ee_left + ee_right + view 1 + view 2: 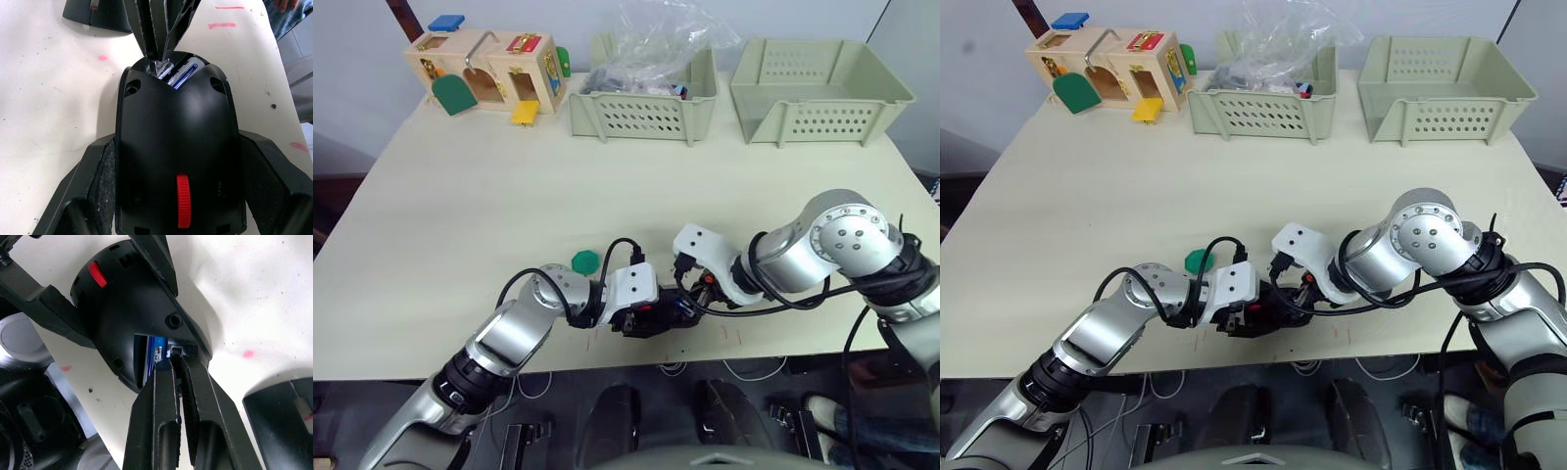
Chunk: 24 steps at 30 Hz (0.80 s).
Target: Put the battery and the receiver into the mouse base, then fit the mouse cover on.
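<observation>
At the near edge of the tabletop (509,196), the left end effector (176,205) is clenched on the mouse base (176,147), one finger on either flank. The battery (185,74) already lies in the compartment at the base's 12 o'clock end. The right end effector (177,363) has its fingers pinched together, tips at the small slot just beside the battery; whether they hold the receiver I cannot tell. The mouse cover (283,416) lies on the tabletop just beside the base, apart from it. Judging by this, the battery step is done, the receiver is likely going in, and the cover is left. A green disc (584,260) sits at about 10 o'clock from the base.
</observation>
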{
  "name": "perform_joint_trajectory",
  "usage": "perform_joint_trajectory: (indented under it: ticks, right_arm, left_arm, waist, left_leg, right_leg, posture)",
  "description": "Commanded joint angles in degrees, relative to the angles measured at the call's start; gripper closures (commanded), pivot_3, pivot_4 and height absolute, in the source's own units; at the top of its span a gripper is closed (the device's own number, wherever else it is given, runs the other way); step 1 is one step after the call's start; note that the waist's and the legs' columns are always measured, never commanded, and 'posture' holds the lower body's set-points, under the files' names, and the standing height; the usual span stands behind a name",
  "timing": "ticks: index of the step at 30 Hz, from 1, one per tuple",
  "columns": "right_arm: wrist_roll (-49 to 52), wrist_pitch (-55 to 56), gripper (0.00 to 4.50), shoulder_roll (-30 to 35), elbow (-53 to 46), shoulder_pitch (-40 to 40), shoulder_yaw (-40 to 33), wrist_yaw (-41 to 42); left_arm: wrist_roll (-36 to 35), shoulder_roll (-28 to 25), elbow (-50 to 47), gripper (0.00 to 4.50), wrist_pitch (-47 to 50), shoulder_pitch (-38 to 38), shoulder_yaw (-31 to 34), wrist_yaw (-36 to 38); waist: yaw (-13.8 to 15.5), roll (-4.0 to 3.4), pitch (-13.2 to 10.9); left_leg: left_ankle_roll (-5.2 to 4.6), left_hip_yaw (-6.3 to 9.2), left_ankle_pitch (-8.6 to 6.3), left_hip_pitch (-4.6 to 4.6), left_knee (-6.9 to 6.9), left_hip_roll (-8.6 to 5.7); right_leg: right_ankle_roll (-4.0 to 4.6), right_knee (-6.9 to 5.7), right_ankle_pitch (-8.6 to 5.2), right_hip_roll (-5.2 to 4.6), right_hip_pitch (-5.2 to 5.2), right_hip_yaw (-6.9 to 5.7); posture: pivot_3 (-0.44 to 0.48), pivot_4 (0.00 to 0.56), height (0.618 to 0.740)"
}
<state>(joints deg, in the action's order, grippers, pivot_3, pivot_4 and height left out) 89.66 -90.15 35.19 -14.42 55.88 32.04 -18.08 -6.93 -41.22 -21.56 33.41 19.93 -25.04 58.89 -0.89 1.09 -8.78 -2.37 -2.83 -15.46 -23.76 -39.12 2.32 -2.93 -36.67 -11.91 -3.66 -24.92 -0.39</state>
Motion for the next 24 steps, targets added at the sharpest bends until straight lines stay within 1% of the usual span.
perform_joint_trajectory:
  ticks: [1,10,15,24]
  right_arm:
    - [-1.3,-2.3,4.5,-1.7,0.4,-0.4,1.6,3.3]
    - [-5.2,-2.4,4.5,0.3,0.1,0.5,2.0,7.3]
    - [1.8,-2.1,4.5,-0.8,4.6,-1.6,-2.2,3.2]
    - [9.0,0.5,4.5,0.9,4.5,-1.2,-2.0,-4.5]
  left_arm:
    - [1.7,-0.9,1.8,1.63,1.5,-1.2,-1.2,-0.4]
    - [1.3,-1.0,2.5,1.63,2.1,0.3,-0.8,0.3]
    - [1.1,-0.7,3.9,1.63,2.1,1.6,-0.6,0.9]
    - [1.4,-0.6,5.4,1.63,0.6,1.9,-0.9,1.5]
  waist:
    - [0.0,0.01,0.0]
    - [0.0,0.01,0.0]
    - [0.1,0.02,0.0]
    - [0.1,0.02,0.0]
  left_leg:
    - [0.0,0.0,0.0,0.0,0.0,0.0]
    - [0.0,0.0,0.0,0.01,0.0,0.0]
    - [0.0,0.01,0.0,-0.02,0.0,-0.01]
    - [0.0,0.01,0.0,-0.02,0.0,-0.01]
  right_leg:
    - [0.0,0.0,0.0,0.0,0.0,0.0]
    - [0.0,0.0,0.0,0.01,0.01,0.0]
    - [0.0,-0.01,0.0,0.01,0.01,-0.02]
    - [0.0,-0.01,0.0,0.01,0.0,-0.01]
  posture:
    - [0.0,0.15,0.74]
    - [0.0,0.15,0.74]
    - [0.0,0.15,0.74]
    - [0.0,0.15,0.74]
